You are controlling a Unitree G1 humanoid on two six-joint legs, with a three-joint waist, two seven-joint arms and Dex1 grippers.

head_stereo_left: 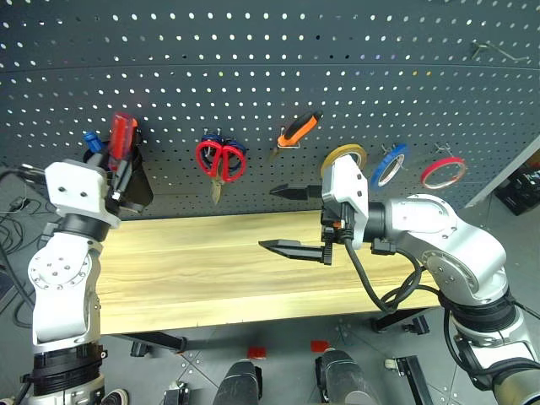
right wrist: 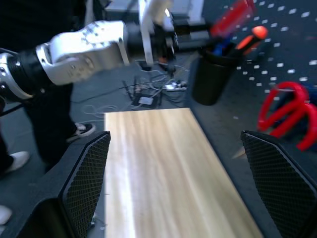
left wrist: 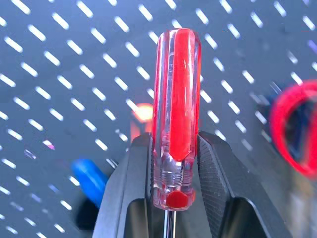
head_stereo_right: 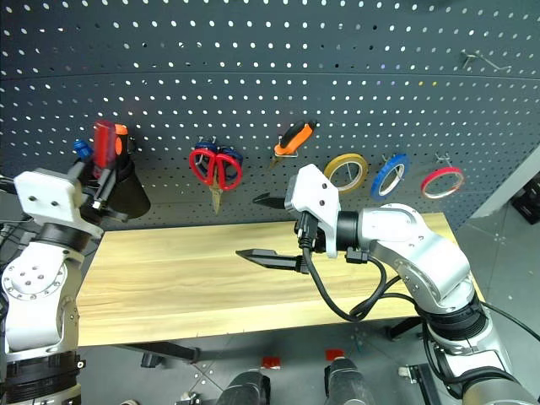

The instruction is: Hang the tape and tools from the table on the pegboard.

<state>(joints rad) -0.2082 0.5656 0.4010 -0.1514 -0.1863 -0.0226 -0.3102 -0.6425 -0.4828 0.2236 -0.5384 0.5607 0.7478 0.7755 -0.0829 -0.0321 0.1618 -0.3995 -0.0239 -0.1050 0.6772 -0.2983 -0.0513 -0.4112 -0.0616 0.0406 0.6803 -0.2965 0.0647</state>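
Left gripper (left wrist: pixel 173 163): clamped on the screwdriver (head_stereo_left: pixel 123 135) near the base of its red handle, raised in front of the pegboard (head_stereo_left: pixel 270 76) at its left end.
Screwdriver axis: handle points up; the shaft runs down between the fingers and is cut off from view.
Holder: a black cup (head_stereo_left: pixel 135 187) hangs just below and behind the left gripper, with a blue handle (head_stereo_left: pixel 91 140) and an orange one rising from it. The cup lies under the screwdriver, close by.
Nearer arm: the left, by far; the cup is well apart from the right arm.
Right gripper (head_stereo_left: pixel 291 221): fingers wide apart, holding nothing, turned sideways over the middle of the table (head_stereo_left: pixel 211 278).
Table: bare planks where I can see them.
Already hung: red scissors (head_stereo_left: pixel 221 160), an orange-and-black tool (head_stereo_left: pixel 299 128), thin red tape (head_stereo_left: pixel 444 171) at the right, beside a yellow roll (head_stereo_left: pixel 344 156) and a blue roll (head_stereo_left: pixel 391 163).
Judgement: the screwdriver looks like the last item; it likely needs lowering tip-down into the cup.
Hard to tell: the cup's mouth and free room inside, and the screwdriver's tip.
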